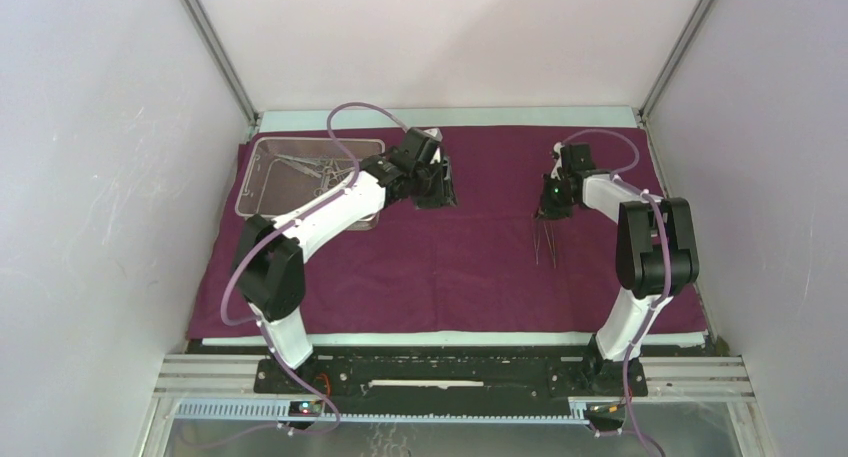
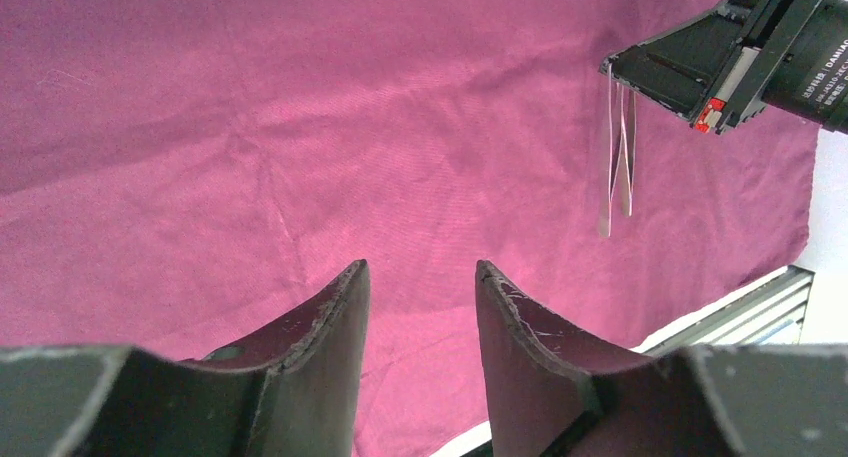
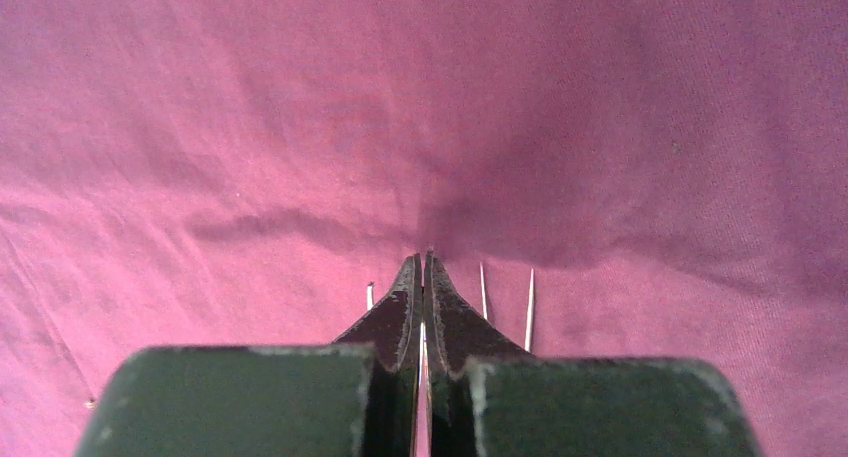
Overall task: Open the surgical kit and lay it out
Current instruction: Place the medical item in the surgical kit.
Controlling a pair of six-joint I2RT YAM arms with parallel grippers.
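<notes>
The maroon-purple cloth wrap (image 1: 450, 277) lies spread flat over the table. At its back left corner stands the silver wire-mesh tray (image 1: 248, 189), with thin steel instruments (image 1: 305, 165) inside. My left gripper (image 1: 440, 187) hovers right of the tray, open and holding nothing (image 2: 420, 267). My right gripper (image 1: 552, 209) is over the right half of the cloth, shut on thin steel tweezers (image 1: 545, 242). The tweezers (image 2: 618, 167) hang point down from it, close to the cloth. In the right wrist view, thin prongs (image 3: 530, 307) show beside the closed fingers (image 3: 421, 257).
White enclosure walls stand on the left, right and back. A strip of pale table (image 1: 450, 117) shows behind the cloth. The arms' metal base rail (image 1: 450, 372) runs along the near edge.
</notes>
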